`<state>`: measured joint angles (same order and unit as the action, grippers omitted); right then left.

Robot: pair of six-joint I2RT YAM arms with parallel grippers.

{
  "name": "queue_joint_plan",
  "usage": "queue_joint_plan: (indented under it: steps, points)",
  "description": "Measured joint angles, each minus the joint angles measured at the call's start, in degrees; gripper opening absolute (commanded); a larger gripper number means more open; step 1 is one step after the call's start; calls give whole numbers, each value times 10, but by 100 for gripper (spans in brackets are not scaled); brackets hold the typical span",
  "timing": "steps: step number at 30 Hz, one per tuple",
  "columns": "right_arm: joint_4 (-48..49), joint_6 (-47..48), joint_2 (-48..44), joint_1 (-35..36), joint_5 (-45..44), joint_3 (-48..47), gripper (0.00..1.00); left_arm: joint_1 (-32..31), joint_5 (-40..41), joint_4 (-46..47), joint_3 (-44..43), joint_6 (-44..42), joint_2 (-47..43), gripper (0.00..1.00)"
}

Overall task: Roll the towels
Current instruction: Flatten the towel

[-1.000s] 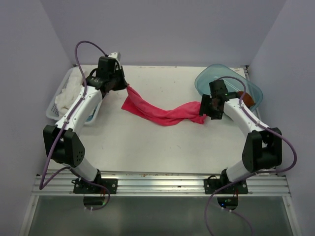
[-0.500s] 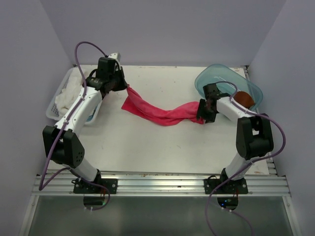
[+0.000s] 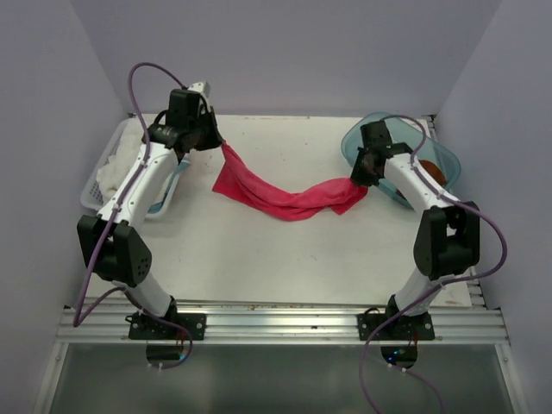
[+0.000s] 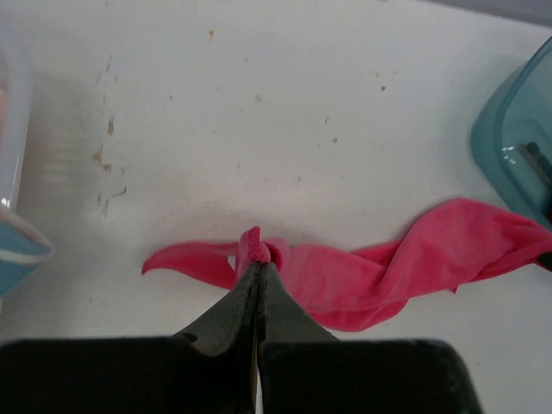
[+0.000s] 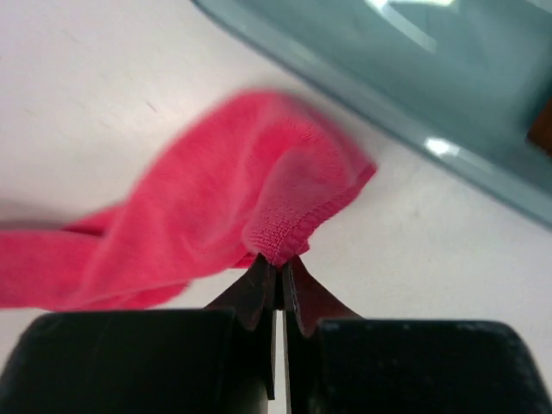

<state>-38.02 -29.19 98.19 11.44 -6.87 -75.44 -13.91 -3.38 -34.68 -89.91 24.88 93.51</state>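
The pink-red towel (image 3: 285,194) stretches across the middle of the table, sagging between both arms. My left gripper (image 3: 221,145) is shut on its left corner, and in the left wrist view the cloth (image 4: 371,272) bunches at my left gripper (image 4: 256,261). My right gripper (image 3: 360,179) is shut on the right corner; in the right wrist view the hemmed edge of the towel (image 5: 216,207) is pinched at my right gripper (image 5: 280,263). The rust-brown towel (image 3: 431,172) lies inside the teal bin, mostly hidden by the right arm.
A teal translucent bin (image 3: 442,155) stands at the back right, its wall (image 5: 414,95) close behind the right gripper. A white basket (image 3: 97,190) with white cloths (image 3: 121,159) sits at the left edge. Purple walls enclose the table.
The right gripper closed on the towel's right corner and lifted it back toward the bin. The left gripper, still shut on the left corner, rose slightly toward the back.
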Motion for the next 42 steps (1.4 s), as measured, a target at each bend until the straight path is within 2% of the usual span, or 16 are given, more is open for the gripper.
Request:
queue_joint_plan:
  steps: [3,7,11,15,22,23,24,25,26,28,29,32,36,38,40,42]
  points:
    - [-22,9,-1,-16,0,-116,0,15,-16,-18,-108,0,53,0]
    - [-34,14,-13,-54,4,-241,0,47,-41,-42,-306,0,130,0]
    - [-50,14,-69,-92,4,-271,0,85,-70,-35,-367,7,124,0]
    - [-53,12,-144,-107,4,-220,0,125,-92,-8,-265,16,48,0]
    - [-47,0,-304,-107,8,32,0,138,-99,43,61,16,-109,2]
    - [-51,-3,-322,-108,9,75,0,138,-100,43,101,16,-123,13]
    - [-54,-5,-337,-108,11,118,8,138,-100,43,146,15,-136,28]
    - [-55,-10,-352,-108,12,162,17,138,-100,45,192,12,-148,43]
    - [-62,-14,-363,-107,13,200,36,138,-99,39,231,12,-156,57]
    - [-80,-25,-381,-108,12,267,52,138,-99,31,291,14,-162,65]
    - [-92,-31,-389,-108,11,294,57,138,-99,24,312,14,-163,66]
    - [-122,-38,-405,-108,3,319,57,138,-97,10,337,15,-163,67]
    - [-122,-35,-416,-108,-14,298,50,138,-73,4,334,9,-175,59]
    - [-119,-33,-416,-108,-18,287,44,138,-57,4,331,6,-183,52]
    - [-114,-30,-416,-108,-20,283,40,138,-44,4,333,4,-188,51]
    - [-113,-28,-414,-108,-17,283,40,137,-36,9,341,4,-192,54]
